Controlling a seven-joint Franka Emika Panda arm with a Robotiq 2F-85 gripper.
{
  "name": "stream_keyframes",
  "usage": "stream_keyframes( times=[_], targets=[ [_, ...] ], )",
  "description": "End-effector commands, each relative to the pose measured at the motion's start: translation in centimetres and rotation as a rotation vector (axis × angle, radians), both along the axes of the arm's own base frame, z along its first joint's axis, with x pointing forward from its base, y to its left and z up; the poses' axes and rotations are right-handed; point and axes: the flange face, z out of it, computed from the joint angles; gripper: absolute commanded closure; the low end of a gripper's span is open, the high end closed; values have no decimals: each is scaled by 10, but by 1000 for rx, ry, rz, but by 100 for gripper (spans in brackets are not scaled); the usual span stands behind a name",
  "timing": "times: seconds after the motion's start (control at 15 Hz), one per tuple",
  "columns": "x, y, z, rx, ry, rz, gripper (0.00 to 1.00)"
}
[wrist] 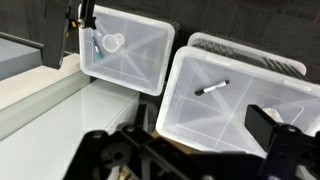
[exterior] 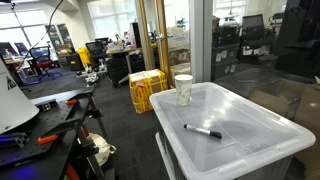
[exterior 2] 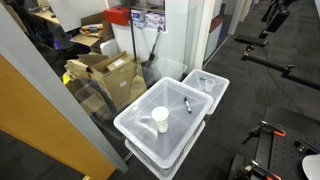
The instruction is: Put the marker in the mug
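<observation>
The black marker (exterior: 203, 131) lies flat on the lid of a translucent white bin (exterior: 250, 140). The whitish mug (exterior: 184, 89) stands upright at that lid's far corner, apart from the marker. Both exterior views show them; from above the mug (exterior 2: 161, 120) and marker (exterior 2: 187, 105) sit on the near bin. In the wrist view the marker (wrist: 211, 88) lies on the bin lid (wrist: 190, 110) far below. My gripper (wrist: 190, 150) is open and empty, high above the bin. It shows in only one exterior view. Its right finger hides the lid's right corner.
A second bin (exterior 2: 205, 85) stands behind the first. A glass wall (exterior 2: 70, 90) runs beside the bins, with cardboard boxes (exterior 2: 110, 72) behind it. A yellow crate (exterior: 147, 90) sits on the floor beyond the bin. A cluttered bench (exterior: 40, 120) stands to one side.
</observation>
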Motion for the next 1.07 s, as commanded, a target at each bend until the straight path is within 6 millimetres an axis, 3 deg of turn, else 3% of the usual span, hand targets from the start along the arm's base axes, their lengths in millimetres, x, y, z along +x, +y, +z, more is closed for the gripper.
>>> stream_keyframes(
  times=[0.0,0.27,0.67,0.87,1.0],
  targets=[
    [32,-8,-13,69,-113,-15,0],
    [63,-7,-29,173,-271,-51,0],
    [99,14,-60,318,-364,-102,0],
    [103,20,-77,350,-308,-79,0],
    [98,24,-78,335,-303,-86,0]
  ],
)
